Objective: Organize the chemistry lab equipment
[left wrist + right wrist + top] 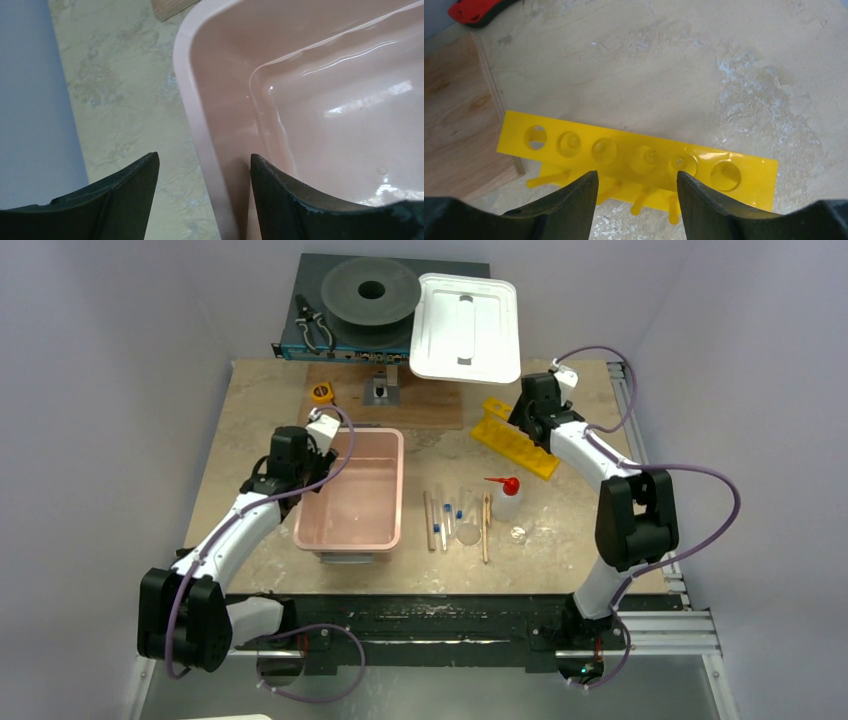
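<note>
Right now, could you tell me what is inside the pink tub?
The pink tub looks empty: only its glossy bare floor shows. A finger of the left gripper hides a small corner patch.

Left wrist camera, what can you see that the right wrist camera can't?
Only the left wrist view shows the pink tub, its wall standing between that gripper's fingers. Only the right wrist view shows the yellow holed rack and a red thing in the corner. Both show the marbled table and a bit of wooden board, plus each gripper's own dark fingers.
</note>
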`<state>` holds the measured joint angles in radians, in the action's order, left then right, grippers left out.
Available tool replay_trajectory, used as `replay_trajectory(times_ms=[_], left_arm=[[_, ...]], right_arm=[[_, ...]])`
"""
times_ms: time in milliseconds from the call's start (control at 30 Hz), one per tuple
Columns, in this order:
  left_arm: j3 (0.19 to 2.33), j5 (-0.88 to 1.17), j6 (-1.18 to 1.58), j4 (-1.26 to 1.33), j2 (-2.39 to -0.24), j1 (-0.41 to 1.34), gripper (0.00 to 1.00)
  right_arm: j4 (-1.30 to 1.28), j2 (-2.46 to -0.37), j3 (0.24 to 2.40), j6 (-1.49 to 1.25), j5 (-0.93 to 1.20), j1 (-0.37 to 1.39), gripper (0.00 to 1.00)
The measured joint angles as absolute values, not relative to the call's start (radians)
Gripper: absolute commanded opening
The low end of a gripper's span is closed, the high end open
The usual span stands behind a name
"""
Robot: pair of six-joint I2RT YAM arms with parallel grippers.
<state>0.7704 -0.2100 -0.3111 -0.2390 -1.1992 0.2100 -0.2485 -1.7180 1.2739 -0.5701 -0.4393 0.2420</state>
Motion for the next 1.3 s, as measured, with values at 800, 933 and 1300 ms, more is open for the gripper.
replay_trajectory(times_ms=[800,933,1300], left_arm=[[1.060,0.066,-0.408,-0.605,-1.021,0.032,1.00],[1.081,0.151,-0.403,-0.667,-0.990,0.032,1.00],[1.081,0.230,-0.405,-0.752,-1.009,0.032,1.00]], right_arm=[[-0.200,-1.796,1.281,-0.557,-0.482,0.242,0.34],[-0.177,-1.792,1.265,-0.556,-0.488,0.241,0.28],[-0.175,-1.615,1.069,-0.549,-0.488,0.241,0.26]])
